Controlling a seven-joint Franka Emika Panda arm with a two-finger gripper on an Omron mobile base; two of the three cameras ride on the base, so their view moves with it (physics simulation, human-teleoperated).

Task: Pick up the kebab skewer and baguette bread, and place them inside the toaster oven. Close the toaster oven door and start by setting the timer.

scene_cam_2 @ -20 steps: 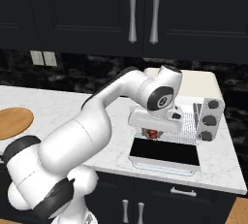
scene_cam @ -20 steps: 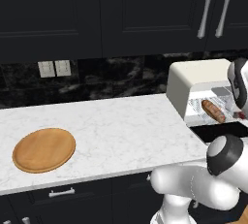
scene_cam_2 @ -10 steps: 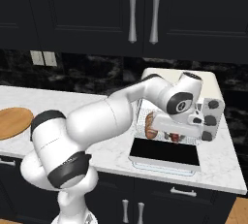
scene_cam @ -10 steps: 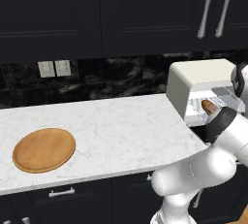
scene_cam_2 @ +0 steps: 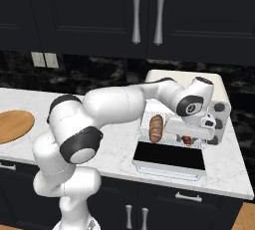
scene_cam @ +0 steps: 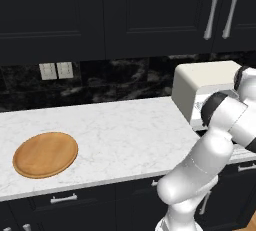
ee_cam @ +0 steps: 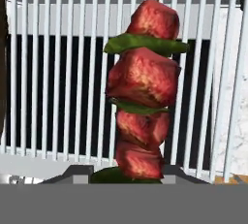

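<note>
The kebab skewer (ee_cam: 143, 80), red meat chunks with green pieces between them, stands between my gripper's (ee_cam: 126, 172) finger tips, which are shut on its lower end. It hangs just over the wire rack (ee_cam: 58, 72) of the cream toaster oven (scene_cam_2: 221, 94). From the right base view my gripper (scene_cam_2: 188, 135) reaches into the oven's right half, and the kebab skewer (scene_cam_2: 187, 140) shows as a small red spot under it. The golden-brown baguette bread (scene_cam_2: 156, 128) lies on the rack's left half. The toaster oven door (scene_cam_2: 169, 155) is folded down flat, open.
A round wooden plate (scene_cam: 45, 154) lies far left on the white marble counter (scene_cam: 125, 130). The oven's knobs (scene_cam_2: 219, 107) sit on its right front. Dark upper cabinets (scene_cam_2: 149, 10) hang above. My arm (scene_cam: 225, 115) covers the oven's front in the left base view.
My hand has carried the kebab skewer to the right and deeper into the oven, beside the baguette bread. The baguette bread and the door have stayed put.
</note>
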